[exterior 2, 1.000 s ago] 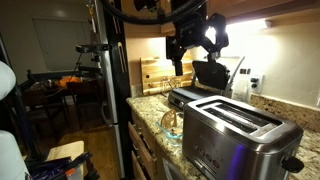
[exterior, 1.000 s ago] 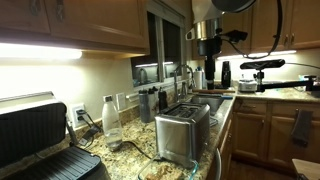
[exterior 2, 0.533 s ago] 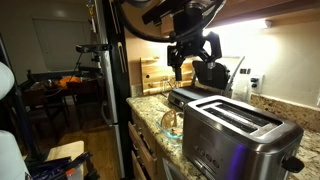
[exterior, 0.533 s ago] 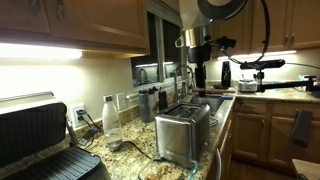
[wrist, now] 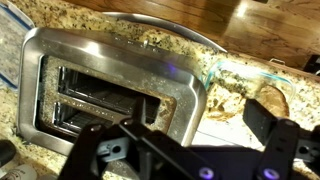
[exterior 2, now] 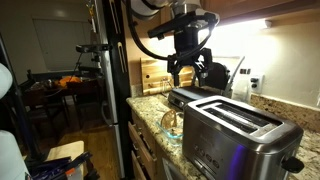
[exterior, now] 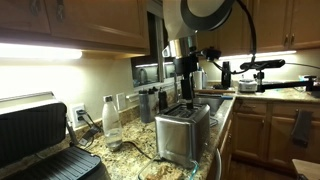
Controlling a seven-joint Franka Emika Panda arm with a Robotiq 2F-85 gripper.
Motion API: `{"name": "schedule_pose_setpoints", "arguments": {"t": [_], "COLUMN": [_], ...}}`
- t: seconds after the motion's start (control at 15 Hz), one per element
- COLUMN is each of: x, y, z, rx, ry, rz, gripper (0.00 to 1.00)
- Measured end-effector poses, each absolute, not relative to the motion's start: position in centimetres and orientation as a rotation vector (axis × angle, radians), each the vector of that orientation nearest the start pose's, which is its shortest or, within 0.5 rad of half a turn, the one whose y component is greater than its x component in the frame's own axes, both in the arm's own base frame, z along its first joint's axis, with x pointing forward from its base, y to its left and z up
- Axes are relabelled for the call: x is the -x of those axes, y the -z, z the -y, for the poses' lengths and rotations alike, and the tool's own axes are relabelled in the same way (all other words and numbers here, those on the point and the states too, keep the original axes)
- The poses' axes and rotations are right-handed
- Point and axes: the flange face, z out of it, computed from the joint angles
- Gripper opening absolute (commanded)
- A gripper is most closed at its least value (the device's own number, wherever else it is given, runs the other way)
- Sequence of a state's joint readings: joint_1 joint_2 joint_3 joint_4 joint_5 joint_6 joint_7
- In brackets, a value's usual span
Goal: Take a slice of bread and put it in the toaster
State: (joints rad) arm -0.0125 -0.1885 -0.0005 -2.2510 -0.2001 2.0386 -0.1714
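Note:
The shiny steel toaster (exterior: 183, 136) stands on the granite counter, also in the other exterior view (exterior 2: 240, 136). In the wrist view it lies below me (wrist: 100, 85) with its two slots empty. A tan-brown slice of bread (wrist: 271, 99) lies in a clear glass dish (wrist: 232, 70) beside the toaster, partly hidden by one finger. My gripper (wrist: 185, 140) is open and empty, its fingers wide apart. It hangs in the air above the toaster's dish-side end in both exterior views (exterior: 186, 82) (exterior 2: 190, 66).
A black-and-grey press grill (exterior: 35, 140) stands open near the camera. A clear bottle (exterior: 112, 120) stands by the wall. A wooden board (exterior 2: 154, 75) leans at the counter's far end. The sink area and a pot (exterior: 246, 86) lie behind the arm.
The arm has come down and moved from the sink side towards the toaster. The gripper has stayed open and empty.

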Motion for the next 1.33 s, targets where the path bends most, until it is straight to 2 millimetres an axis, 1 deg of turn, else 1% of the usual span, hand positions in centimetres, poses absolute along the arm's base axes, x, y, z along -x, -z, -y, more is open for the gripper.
{"name": "schedule_pose_setpoints", "arguments": {"t": [0.4, 0.73, 0.87, 1.07, 1.33], "x": [-51.6, -53.7, -54.1, -54.3, -54.1], "y": [-42.0, -39.6, -38.8, -38.3, -38.2], "z": [-1.7, -4.0, -5.0, -6.3, -7.1], "rx": [3.296, 3.297, 3.291, 3.282, 3.274], "ry": [-0.022, -0.047, -0.062, -0.07, -0.081], "rz": [0.359, 0.287, 0.269, 0.246, 0.219], "gripper": [1.0, 1.0, 1.0, 1.0, 1.0]}}
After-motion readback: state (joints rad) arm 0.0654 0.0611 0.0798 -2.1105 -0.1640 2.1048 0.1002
